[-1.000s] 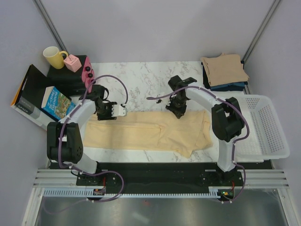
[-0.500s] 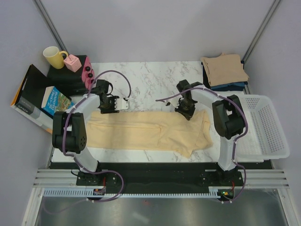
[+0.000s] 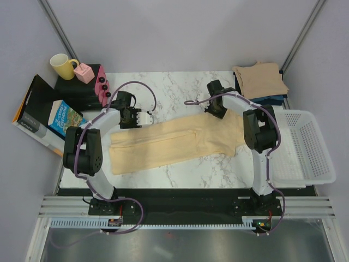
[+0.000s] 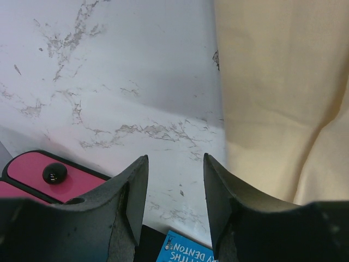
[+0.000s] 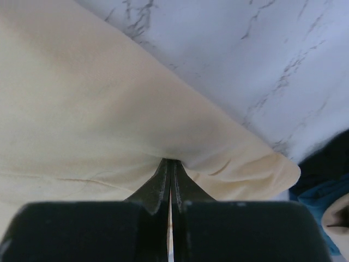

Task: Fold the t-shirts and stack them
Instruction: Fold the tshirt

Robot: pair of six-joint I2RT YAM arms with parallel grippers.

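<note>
Off the far-left corner of the bench [image 3: 174, 87] sits a cluster of clutter: a yellow mug [image 3: 62, 65] and a small pink box [image 3: 84, 72] on top of a black case [image 3: 76, 90], and a pink pad [image 3: 102, 86] with black knobs leaning at the case's right end. Nearer along the left edge lie a blue-covered book [image 3: 66, 120] and a black folder [image 3: 32, 106]. A white mesh basket [image 3: 305, 147] lies along the right edge.

The cream t-shirt [image 3: 174, 142] lies spread across the middle of the bench, slanting from the near left up toward the far right. The left claw [image 3: 143, 117] is open with nothing between its jaws, above bare marble just beside the shirt's far-left edge and close to the pink pad. The right claw [image 5: 170, 164] is closed, pinching a fold of the cream t-shirt at its far-right end. In the far-right corner a folded tan t-shirt [image 3: 260, 81] tops a stack of dark t-shirts [image 3: 267, 100].

The bench top is white marble with grey veins. Pale grey walls [image 3: 180, 33] surround it, with slanted metal posts [image 3: 57, 24] at the far corners and a metal rail [image 3: 180, 210] along the near edge.

Only the edges of the dark t-shirts show, so their number cannot be told. The left wrist view cuts off most of the book's cover lettering.
</note>
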